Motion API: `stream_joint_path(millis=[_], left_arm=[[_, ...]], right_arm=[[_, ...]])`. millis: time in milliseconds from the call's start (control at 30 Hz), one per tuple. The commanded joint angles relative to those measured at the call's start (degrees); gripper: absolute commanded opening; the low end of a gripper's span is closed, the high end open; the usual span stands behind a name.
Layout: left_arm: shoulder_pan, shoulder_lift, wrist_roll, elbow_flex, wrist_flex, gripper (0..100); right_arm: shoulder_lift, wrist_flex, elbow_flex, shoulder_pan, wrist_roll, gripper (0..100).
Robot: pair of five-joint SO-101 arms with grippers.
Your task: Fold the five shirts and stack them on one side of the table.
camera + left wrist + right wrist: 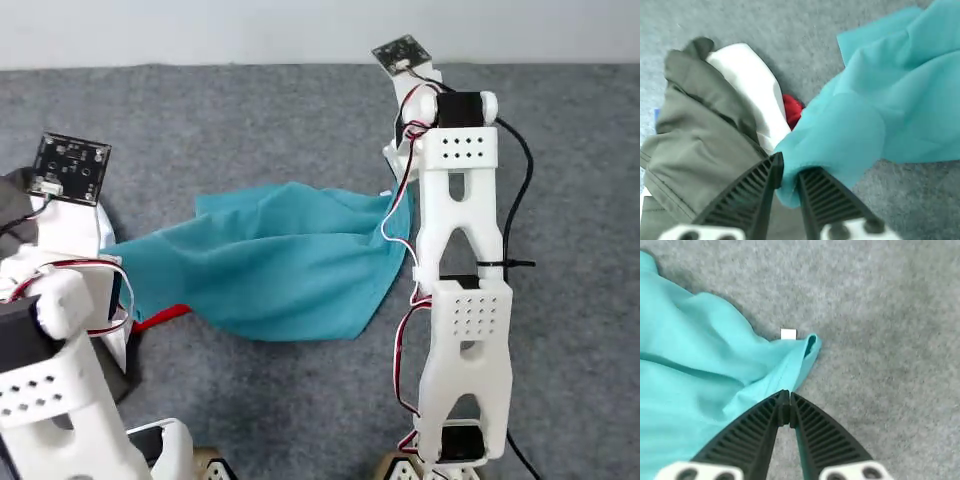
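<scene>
— Where is the teal shirt [280, 265] to be found?

— It is seen spread across the middle of the grey desk [250, 110], drawn out between the two arms. One end is held at the left arm, the other at the right arm. Whether the cloth is lifted clear of the desk cannot be told.

— How is the left gripper [787, 167] set?

— Its black ribbed fingers [760, 185] are drawn narrow, and a bunched fold of the teal shirt is pinched between them.

— And the right gripper [785, 400]?

— Its fingers [815, 432] are pressed almost together at the tips, and the hem of the teal shirt is caught there. A small white tag [788, 334] is seen at the shirt's corner, just beyond the tips.

— What else is found by the left arm?

— A pile of other garments is seen there. An olive shirt [695, 125] is crumpled beside the left gripper, a white shirt [755, 85] is lying against it, and a red shirt [792, 110] is partly covered between the white shirt and the teal one. The held end of the teal shirt is raised above the edge of that pile.
</scene>
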Motion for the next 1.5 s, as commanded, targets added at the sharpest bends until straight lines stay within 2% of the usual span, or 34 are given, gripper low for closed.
stream_joint_path(millis=[0, 367, 500, 700, 900, 1167, 1300, 1467], left_arm=[[-0.18, -0.97, 0.44, -0.13, 1.05, 1], [-0.44, -0.88, 0.44, 4.44, 1.05, 1], [-0.44, -0.79, 0.44, 4.88, 0.97, 1], [-0.26, -1.05, 3.6, 4.79, 0.97, 1], [-0.26, -1.14, 4.84, 4.62, 1.05, 1], [-0.18, -1.14, 5.27, 4.53, 1.05, 1], [-0.18, -1.14, 5.27, 4.53, 1.05, 1], [-0.18, -1.14, 5.27, 4.7, 1.05, 1]], right_arm=[[-5.32, 2.51, 6.33, -1.63, 0.18, 0.9], [-25.54, 2.24, 44.04, -9.36, 0.44, 0.9], [-25.8, 1.19, 50.55, -14.46, 0.35, 0.9], [-18.86, -9.36, 53.71, -16.75, 0.0, 0.9], [-7.69, -16.22, 44.48, -14.29, 0.44, 0.9], [4.53, -18.07, 16.97, -11.82, 0.53, 0.9], [8.75, -14.46, 3.34, -11.82, 0.44, 0.9], [11.91, -1.27, -8.62, -12.7, 0.44, 1.1]])
